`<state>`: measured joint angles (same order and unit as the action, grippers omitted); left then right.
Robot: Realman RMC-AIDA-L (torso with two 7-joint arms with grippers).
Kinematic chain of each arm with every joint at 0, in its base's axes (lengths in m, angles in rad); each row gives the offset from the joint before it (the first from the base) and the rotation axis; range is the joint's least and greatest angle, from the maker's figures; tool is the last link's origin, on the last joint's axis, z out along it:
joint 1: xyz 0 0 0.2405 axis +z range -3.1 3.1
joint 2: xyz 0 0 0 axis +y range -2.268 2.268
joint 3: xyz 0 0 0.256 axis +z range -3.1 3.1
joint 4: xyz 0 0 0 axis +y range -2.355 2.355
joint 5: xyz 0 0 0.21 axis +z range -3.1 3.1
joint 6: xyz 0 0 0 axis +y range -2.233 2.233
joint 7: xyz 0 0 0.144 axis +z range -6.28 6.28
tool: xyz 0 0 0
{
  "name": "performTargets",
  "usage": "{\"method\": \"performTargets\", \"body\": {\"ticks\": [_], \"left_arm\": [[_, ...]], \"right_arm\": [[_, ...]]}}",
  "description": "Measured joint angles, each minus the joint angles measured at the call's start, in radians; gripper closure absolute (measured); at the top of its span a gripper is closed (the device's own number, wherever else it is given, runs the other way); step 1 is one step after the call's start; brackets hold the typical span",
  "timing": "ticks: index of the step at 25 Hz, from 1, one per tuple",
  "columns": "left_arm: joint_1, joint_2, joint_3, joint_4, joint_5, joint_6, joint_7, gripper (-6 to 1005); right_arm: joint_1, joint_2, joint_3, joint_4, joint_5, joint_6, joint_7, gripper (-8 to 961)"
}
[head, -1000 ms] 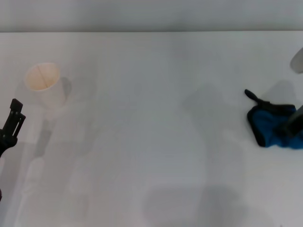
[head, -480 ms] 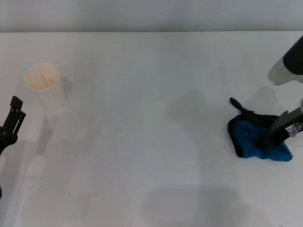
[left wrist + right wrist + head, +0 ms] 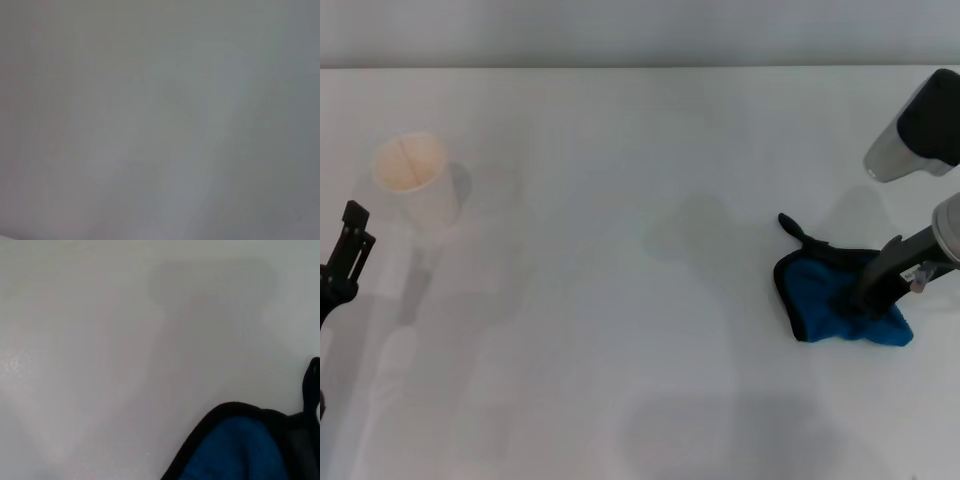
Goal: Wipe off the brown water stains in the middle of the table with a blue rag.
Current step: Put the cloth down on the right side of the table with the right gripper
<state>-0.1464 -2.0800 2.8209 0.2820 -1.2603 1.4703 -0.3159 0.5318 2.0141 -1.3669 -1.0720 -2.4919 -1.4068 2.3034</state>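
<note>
Head cam high, angled down over the whole bench (image 3: 620,200). Left wrist cam faces a plain grey wall, probably close-in, no features. Right wrist cam hovers near the blue rag (image 3: 240,450); shares rag and surrounding bench with head view.

The counter (image 3: 620,200) is smooth, matt white with a faint sheen. The blue rag (image 3: 820,305) at 3 o'clock is soft cloth with black edging. The cup (image 3: 415,178) at 9 o'clock looks like matt paper — cream inside.
</note>
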Motion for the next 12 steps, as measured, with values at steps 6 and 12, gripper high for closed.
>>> {"method": "performTargets", "body": {"ticks": [6,12], "left_arm": [[-0.008,-0.001,0.0,0.0,-0.001,-0.001,0.0,164],[-0.009,-0.002,0.0,0.0,-0.001,-0.001,0.0,164]], "right_arm": [[-0.005,0.0,-0.011,-0.007,0.01,0.005,-0.001,874],[-0.009,0.0,-0.033,-0.014,0.019,0.006,-0.003,873]]}}
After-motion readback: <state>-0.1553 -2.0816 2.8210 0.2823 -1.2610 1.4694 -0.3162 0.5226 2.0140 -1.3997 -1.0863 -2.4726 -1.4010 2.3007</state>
